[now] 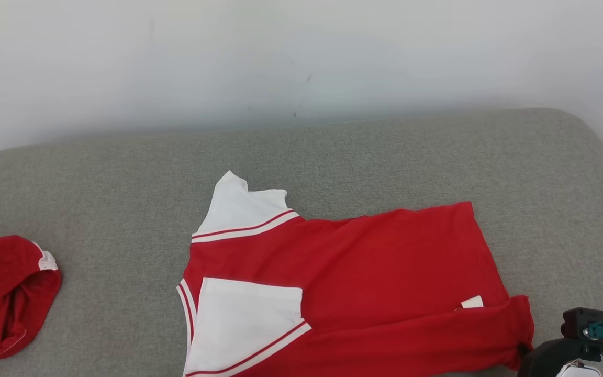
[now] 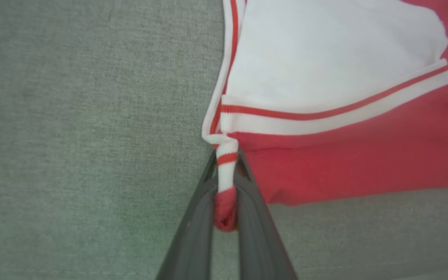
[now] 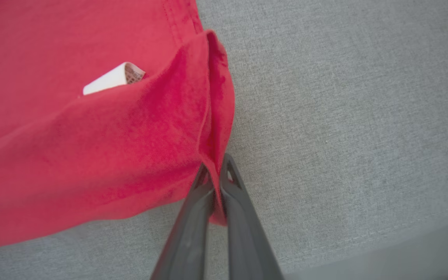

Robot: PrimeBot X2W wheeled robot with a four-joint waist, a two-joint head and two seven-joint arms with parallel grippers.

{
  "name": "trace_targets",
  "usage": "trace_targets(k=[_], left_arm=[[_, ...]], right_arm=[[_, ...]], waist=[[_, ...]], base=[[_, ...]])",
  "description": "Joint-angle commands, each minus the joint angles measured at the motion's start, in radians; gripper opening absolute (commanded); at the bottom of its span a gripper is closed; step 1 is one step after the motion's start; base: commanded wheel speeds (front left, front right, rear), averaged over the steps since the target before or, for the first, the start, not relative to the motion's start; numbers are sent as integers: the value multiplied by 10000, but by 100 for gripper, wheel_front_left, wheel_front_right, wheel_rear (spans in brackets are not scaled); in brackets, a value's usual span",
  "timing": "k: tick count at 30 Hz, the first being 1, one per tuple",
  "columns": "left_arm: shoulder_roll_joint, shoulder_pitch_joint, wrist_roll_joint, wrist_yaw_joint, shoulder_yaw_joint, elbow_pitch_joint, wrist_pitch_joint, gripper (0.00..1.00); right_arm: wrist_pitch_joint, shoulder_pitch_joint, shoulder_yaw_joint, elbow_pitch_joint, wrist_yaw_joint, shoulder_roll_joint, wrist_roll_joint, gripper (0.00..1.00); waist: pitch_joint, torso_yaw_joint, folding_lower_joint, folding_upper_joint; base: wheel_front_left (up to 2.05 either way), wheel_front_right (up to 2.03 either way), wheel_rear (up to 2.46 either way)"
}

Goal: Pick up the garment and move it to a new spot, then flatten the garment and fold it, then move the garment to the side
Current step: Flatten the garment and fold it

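Head view: grey cushion (image 1: 123, 183) against a white wall (image 1: 301, 52), second red garment (image 1: 3, 293) bunched far left, well apart. Mid-cushion lies the red-white garment (image 1: 364, 283), spread out. Left gripper (image 2: 226, 155) pinches its striped trim corner; right gripper (image 3: 216, 163) pinches the red hem corner.

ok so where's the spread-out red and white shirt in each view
Head view: the shirt lies across the lower middle, white sleeves left, hem right.
Left wrist view: upper right, its striped edge pinched by the left gripper.
Right wrist view: left half, a red hem corner pinched by the right gripper.
Shared landmark: the grey cushion beneath it.
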Motion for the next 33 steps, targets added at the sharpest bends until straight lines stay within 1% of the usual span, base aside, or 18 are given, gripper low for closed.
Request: trace_targets(k=[1, 2, 3, 4, 7, 13, 16, 19, 24, 26, 28, 33], left_arm=[[124, 268, -43, 188, 31, -120, 75, 0], [147, 321, -21, 252, 52, -203, 36, 31], [200, 365, 43, 277, 16, -255, 47, 77], [228, 417, 43, 327, -2, -317, 93, 100], [282, 499, 51, 430, -2, -424, 165, 100], [574, 617, 72, 784, 242, -926, 147, 100], [758, 400, 127, 923, 433, -1278, 92, 100], [945, -6, 201, 927, 578, -1556, 155, 100], [1216, -1214, 412, 738, 684, -1690, 396, 100], [1128, -1790, 264, 565, 794, -1574, 466, 100], [1190, -2390, 302, 390, 780, -1321, 655, 100], [1111, -4352, 49, -355, 834, -579, 1326, 100]], right_arm=[[-70, 171, -15, 37, -24, 8, 106, 36], [-56, 225, 7, 64, -24, 11, 145, 60], [-68, 265, 5, 72, -24, 10, 153, 100], [-122, 270, -57, 64, -24, 2, 161, 100], [-187, 315, -74, 39, -24, 5, 132, 100], [-309, 72, -275, -350, -24, 10, -79, 100], [-287, -229, -289, -614, -24, 13, -172, 100], [-197, -624, -188, -809, -24, 11, -347, 100], [10, -1548, 99, -903, -24, 13, -757, 100], [94, -1992, 184, -796, -24, 0, -877, 100], [237, -2520, 335, -613, -24, -90, -952, 100], [489, -3999, 783, 171, -24, -515, -1081, 100]], waist=[[-25, 3, 0, 0], [-50, 4, 0, 0], [-75, 4, 0, 0], [-98, -1, 0, 0], [-128, -30, 0, 0], [-109, -125, 0, 0], [14, -151, 0, 0], [184, -148, 0, 0], [608, -129, 0, 0], [823, -112, 0, 0], [1054, -157, 0, 0], [1717, -265, 0, 0]], base=[[0, 0, 0], [0, 0, 0], [0, 0, 0], [0, 0, 0], [0, 0, 0], [0, 0, 0], [0, 0, 0], [0, 0, 0], [0, 0, 0], [0, 0, 0], [0, 0, 0], [0, 0, 0]])
